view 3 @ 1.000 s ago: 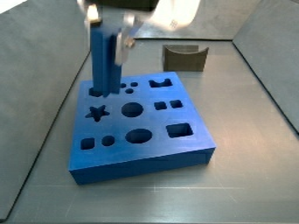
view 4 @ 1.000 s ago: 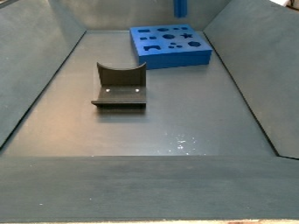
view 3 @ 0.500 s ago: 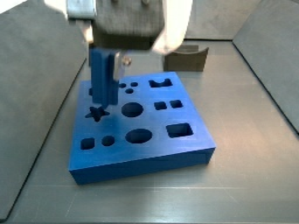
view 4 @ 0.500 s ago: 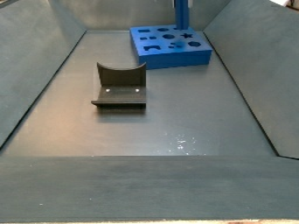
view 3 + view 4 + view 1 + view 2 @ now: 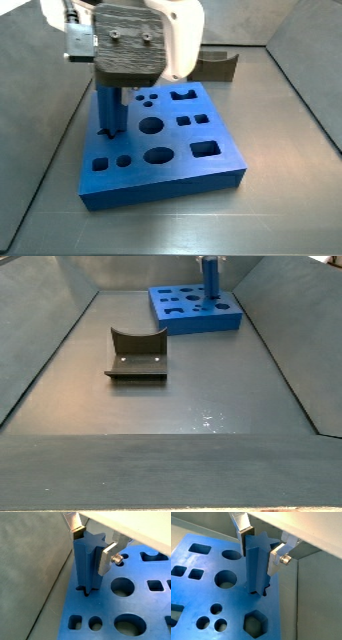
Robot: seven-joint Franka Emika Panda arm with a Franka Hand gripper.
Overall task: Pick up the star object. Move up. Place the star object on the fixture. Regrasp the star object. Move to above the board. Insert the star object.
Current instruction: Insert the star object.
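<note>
The tool (image 5: 93, 544) clamps the star (image 5: 87, 564) near its top, over the board's (image 5: 160, 150) 9 o'clock edge in a side view. The star stands upright, long axis vertical, its lower tip just above the star hole (image 5: 260, 592). Pickup, fixture (image 5: 136, 354) regrasp and transfer look done; pushing it home and releasing remain.

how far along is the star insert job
Pick-up, fixture step and regrasp look done: the fixture stands bare. In hand: the tool above the board grips the star object, whose lower end is just above the star-shaped hole. Left: pushing it fully in and letting go.
</note>
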